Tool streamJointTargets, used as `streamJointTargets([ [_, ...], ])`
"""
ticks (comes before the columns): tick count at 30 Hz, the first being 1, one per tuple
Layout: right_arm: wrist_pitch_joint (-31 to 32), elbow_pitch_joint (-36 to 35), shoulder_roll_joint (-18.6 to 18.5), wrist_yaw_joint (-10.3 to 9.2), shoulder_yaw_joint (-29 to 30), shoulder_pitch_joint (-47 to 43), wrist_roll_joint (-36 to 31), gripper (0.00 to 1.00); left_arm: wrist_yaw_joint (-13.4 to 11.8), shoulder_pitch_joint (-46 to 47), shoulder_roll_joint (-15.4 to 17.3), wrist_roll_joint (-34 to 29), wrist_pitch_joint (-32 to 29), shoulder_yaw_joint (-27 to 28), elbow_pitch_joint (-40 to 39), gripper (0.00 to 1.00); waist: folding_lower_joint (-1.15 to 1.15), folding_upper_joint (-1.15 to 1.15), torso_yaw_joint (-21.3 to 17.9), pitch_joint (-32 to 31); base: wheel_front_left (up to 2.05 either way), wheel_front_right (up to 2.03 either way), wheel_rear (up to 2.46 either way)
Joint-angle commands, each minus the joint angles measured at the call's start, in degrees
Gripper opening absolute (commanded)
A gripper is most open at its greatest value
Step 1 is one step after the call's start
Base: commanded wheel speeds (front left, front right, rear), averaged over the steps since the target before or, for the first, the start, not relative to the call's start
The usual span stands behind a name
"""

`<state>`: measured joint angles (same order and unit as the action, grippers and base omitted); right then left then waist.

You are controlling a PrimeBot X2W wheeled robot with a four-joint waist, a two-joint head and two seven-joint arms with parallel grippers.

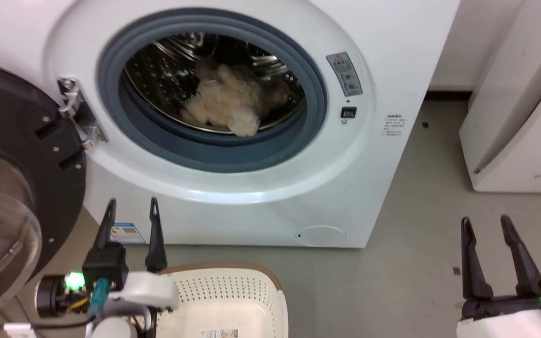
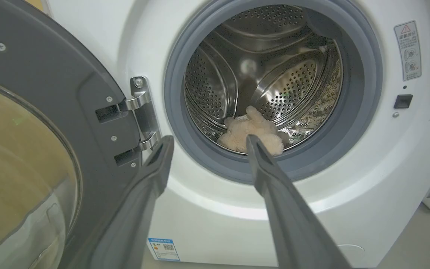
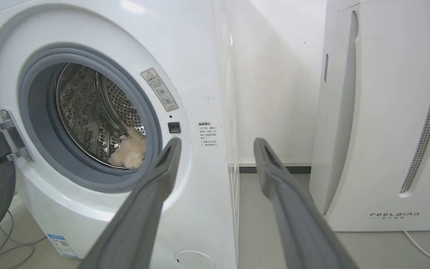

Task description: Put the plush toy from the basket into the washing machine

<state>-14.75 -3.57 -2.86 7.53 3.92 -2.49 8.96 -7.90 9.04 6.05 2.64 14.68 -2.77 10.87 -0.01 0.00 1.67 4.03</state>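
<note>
While our left gripper [image 1: 132,202] hangs with its fingers [image 1: 156,234] spread and nothing between them, pointing at the washer [image 1: 392,178], our right gripper [image 1: 485,219] is spread and empty too, aimed at the gap between the washer and a white appliance [image 1: 524,117]. The toy [image 1: 226,101] lies inside the drum [image 1: 167,80], on its bottom just behind the grey gasket [image 1: 315,98]. It is a fluffy cream-beige heap of long pile with rounded, lumpy limbs, one reaching toward the front lip. The door [image 1: 21,122] stands swung wide to the left. Beside our left gripper sits the basket [image 1: 233,288], cream, perforated and brown-rimmed, with a sticker [image 1: 219,333] on its bottom.
</note>
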Motion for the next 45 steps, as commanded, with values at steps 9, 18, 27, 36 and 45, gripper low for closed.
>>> streamJointTargets([
  [9, 0.03, 0.92, 0.00, 0.00, 0.17, -3.21, 0.00, 0.00, 1.98, -5.70, -0.43, -0.46, -0.04, -0.31, -1.04, 0.00, 0.01, 0.00, 1.16, -3.06, 0.00, 0.00, 0.00],
  [18, 0.69, 1.03, 0.00, 0.00, -0.05, -2.89, -0.40, 0.00, 2.28, -5.82, -0.53, -0.56, -0.72, -0.17, -1.48, 0.00, 0.01, 0.00, 1.02, -3.13, 0.00, 0.00, 0.00],
  [27, 1.75, 1.22, 0.00, -0.01, -0.34, -2.49, -1.04, 0.00, 2.70, -6.07, -0.73, -0.72, -1.77, 0.05, -2.19, 0.00, 0.01, 0.00, 0.82, -3.20, 0.00, 0.00, 0.00],
  [36, 2.81, 1.41, 0.00, -0.01, -0.63, -2.08, -1.69, 0.00, 3.13, -6.31, -0.93, -0.87, -2.82, 0.28, -2.89, 0.00, 0.01, 0.00, 0.62, -3.27, 0.00, 0.00, 0.00],
  [45, 3.87, 1.61, 0.00, -0.01, -0.93, -1.68, -2.33, 0.00, 3.55, -6.55, -1.13, -1.03, -3.88, 0.50, -3.60, 0.00, 0.01, 0.00, 0.42, -3.33, 0.00, 0.00, 0.00],
])
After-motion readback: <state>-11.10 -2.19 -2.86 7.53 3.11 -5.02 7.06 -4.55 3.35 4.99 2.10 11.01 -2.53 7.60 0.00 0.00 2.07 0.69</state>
